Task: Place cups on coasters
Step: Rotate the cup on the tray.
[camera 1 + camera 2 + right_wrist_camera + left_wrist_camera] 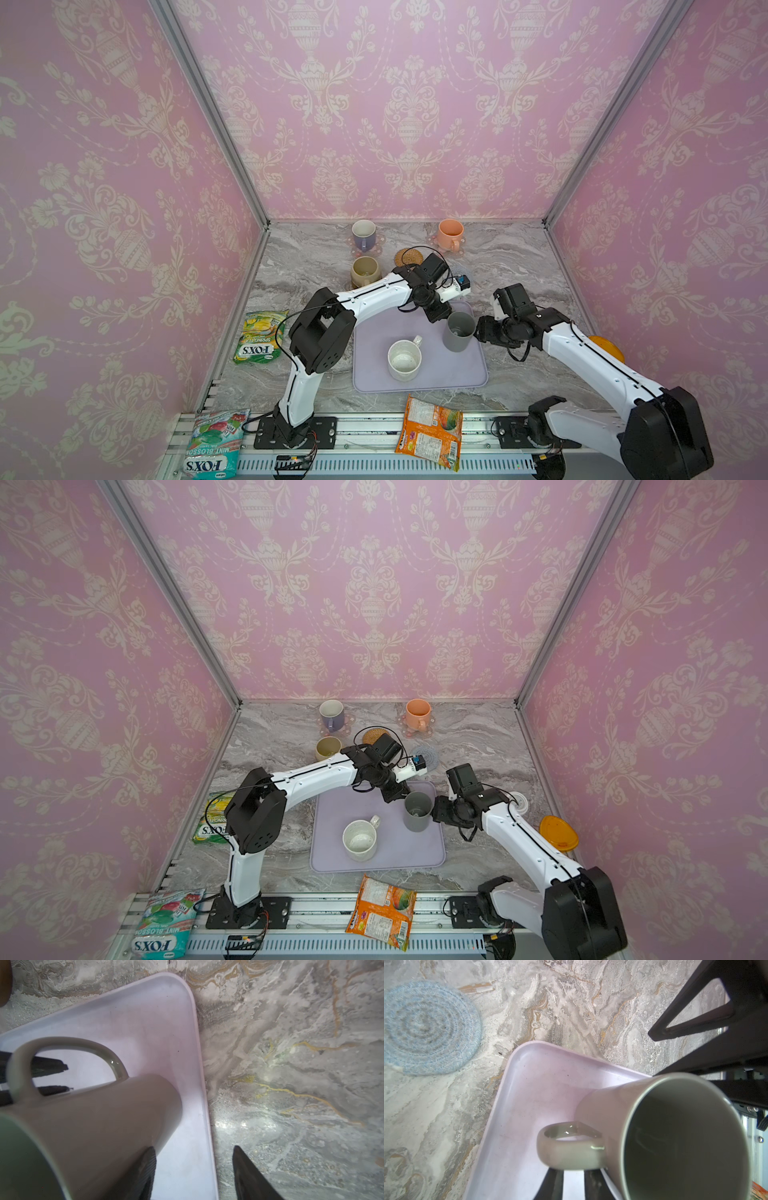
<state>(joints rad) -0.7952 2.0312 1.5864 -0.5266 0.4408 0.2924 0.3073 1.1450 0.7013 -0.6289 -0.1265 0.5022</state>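
dark grey mug is seen upright on lavender tray, far-right corner; left gripper is pressed nearly together at the handle, grip cannot be confirmed; right gripper is spread, touching mug wall.

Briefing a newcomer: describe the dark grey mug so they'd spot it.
On the marble tabletop lies a large lavender rectangular tray. At its far right corner is the tall dark grey ceramic mug; the tray's other mug is squat, speckled white.

Glossy glazed dark grey mug; smooth matt lavender tray; coiled, rough rope grey-blue coaster; veined marble-look worktop.
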